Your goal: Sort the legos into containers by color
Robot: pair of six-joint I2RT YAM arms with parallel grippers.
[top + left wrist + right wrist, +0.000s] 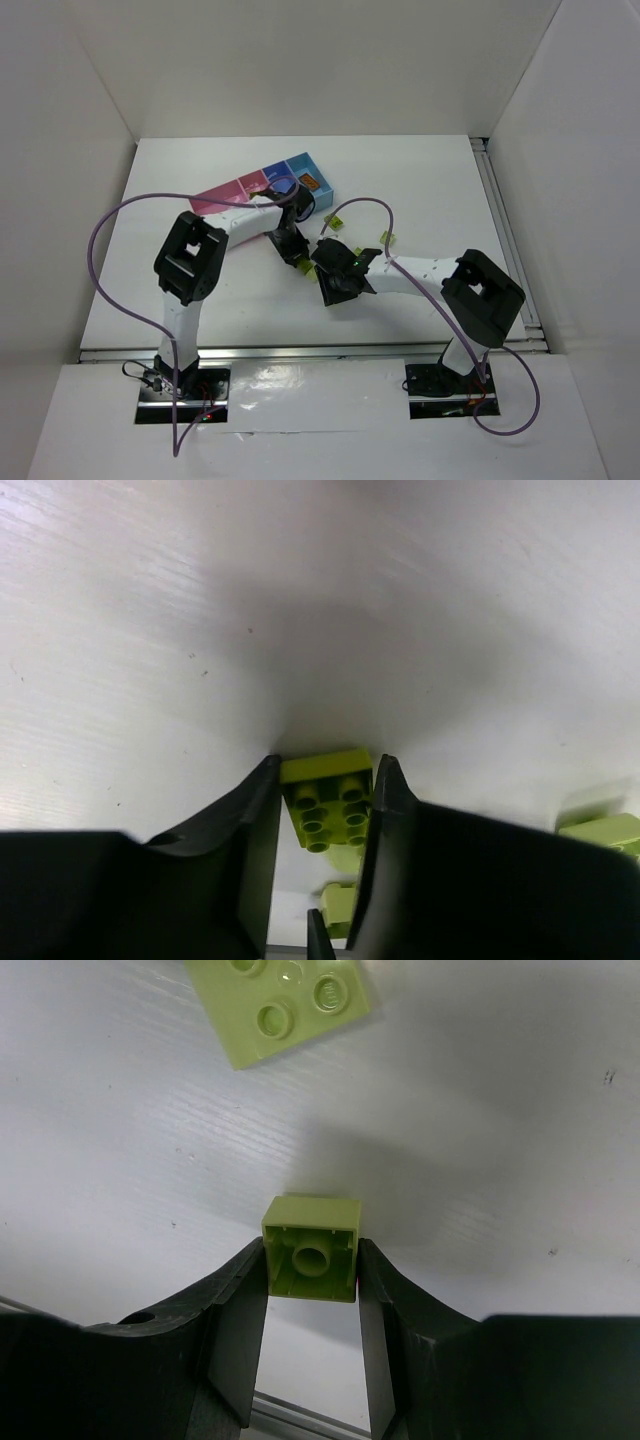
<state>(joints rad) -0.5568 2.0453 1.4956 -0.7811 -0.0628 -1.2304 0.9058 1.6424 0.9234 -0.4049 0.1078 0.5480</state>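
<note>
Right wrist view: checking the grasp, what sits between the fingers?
A small yellow-green lego, hollow underside facing the camera, touching both fingers, shown in that right wrist view.

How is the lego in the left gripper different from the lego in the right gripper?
The left lego shows more than four studs to its wrist camera; the right lego shows its hollow underside with one round tube. The left lego sits slightly twisted in the grip; the right lego sits square. Both are yellow-green, and each is pinched by its own gripper: the left gripper and the right gripper.
</note>
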